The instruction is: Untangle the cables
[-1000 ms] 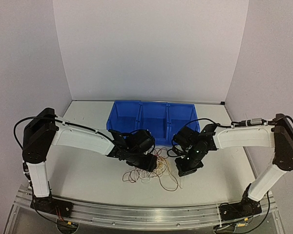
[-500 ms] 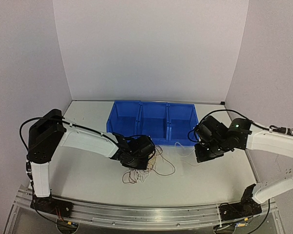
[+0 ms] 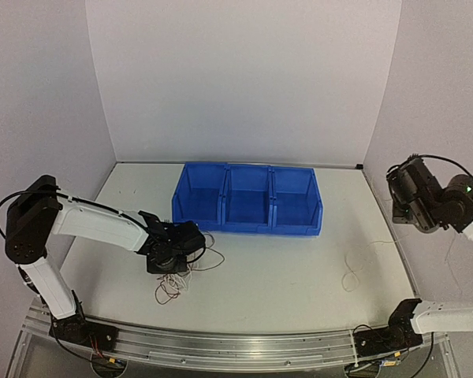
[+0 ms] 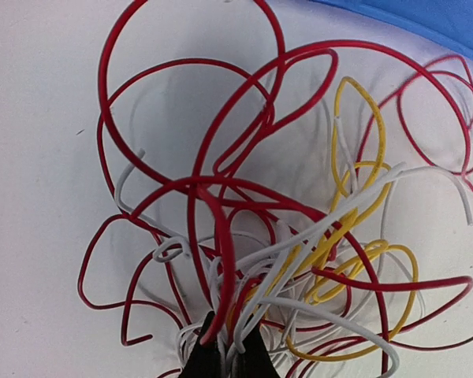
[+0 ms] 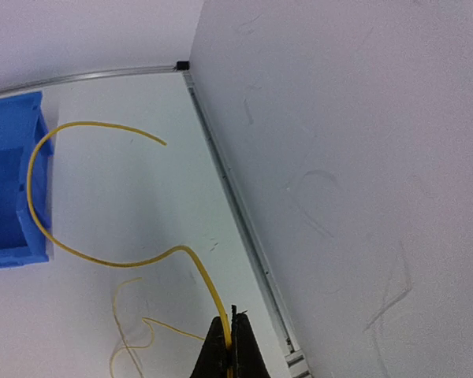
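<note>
— Up by the right wall, high over the tabletop (image 3: pixel 299 268), what does your right pincer (image 5: pixel 230 346) have?

— One yellow cable (image 5: pixel 118 264), nipped between tips that are fully closed. It arcs away from the tips and its free end shows plainly, so I judge it clear of the others. Its other end trails down onto the tabletop below.

— And the left pincer (image 4: pixel 225 358)?

— Closed as well, low at the left front, pinching a few red and white strands at the foot of the tangled cables (image 4: pixel 260 236). That heap of red, white and yellow loops sits on the tabletop just in front of the left end of the blue bins (image 3: pixel 248 224), well apart from my right arm.

— How do you do this step well?

— The left pinch should act as an anchor, low and firm, so the heap does not drag. The right should carry its strand smoothly, without jerks: wire this thin can slip from closed tips. If the strand tugs, I would judge it snagged and ease off, not pull harder.

— What is in the bins?

— Three compartments in a row. From above, I see no cable in any of them.
</note>
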`<state>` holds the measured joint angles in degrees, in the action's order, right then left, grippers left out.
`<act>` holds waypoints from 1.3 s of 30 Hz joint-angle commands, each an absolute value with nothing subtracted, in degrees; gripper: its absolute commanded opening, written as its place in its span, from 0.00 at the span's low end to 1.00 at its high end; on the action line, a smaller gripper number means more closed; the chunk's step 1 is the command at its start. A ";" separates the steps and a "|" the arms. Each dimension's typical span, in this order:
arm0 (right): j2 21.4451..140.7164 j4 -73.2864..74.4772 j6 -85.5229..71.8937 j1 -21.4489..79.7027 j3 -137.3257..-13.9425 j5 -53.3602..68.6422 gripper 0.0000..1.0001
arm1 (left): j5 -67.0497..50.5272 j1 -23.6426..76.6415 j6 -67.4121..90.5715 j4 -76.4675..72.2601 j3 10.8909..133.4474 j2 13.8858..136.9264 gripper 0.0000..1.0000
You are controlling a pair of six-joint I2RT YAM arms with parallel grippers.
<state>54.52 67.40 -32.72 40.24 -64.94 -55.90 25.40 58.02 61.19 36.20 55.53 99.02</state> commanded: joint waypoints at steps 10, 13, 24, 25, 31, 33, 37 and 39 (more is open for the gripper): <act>53.46 67.18 -20.44 38.03 -83.30 -46.99 0.00 | 22.01 57.83 54.48 28.17 52.04 90.97 0.01; 55.47 63.88 -17.69 38.02 -88.45 -38.78 0.00 | 20.66 57.83 52.50 25.84 52.20 90.22 0.07; 71.51 49.65 -15.80 37.98 -107.41 -21.70 0.00 | 18.89 57.83 49.91 23.96 53.30 89.49 0.52; 73.15 48.45 -15.42 37.98 -109.27 -20.99 0.00 | 18.80 57.83 49.73 24.07 53.33 89.26 0.57; 82.87 42.05 -12.91 37.98 -120.88 -20.82 0.00 | 18.02 57.83 48.61 23.73 53.13 85.90 0.83; 85.83 39.67 -11.42 38.04 -123.96 -21.62 0.00 | 18.14 57.82 48.47 23.81 52.86 84.42 0.94; 89.43 32.46 -7.18 38.03 -126.92 -25.54 0.00 | 18.39 57.83 48.69 24.31 52.23 82.04 1.00; 90.82 26.71 -4.48 37.98 -126.84 -27.28 0.00 | 18.46 57.83 48.97 24.88 52.25 81.18 1.00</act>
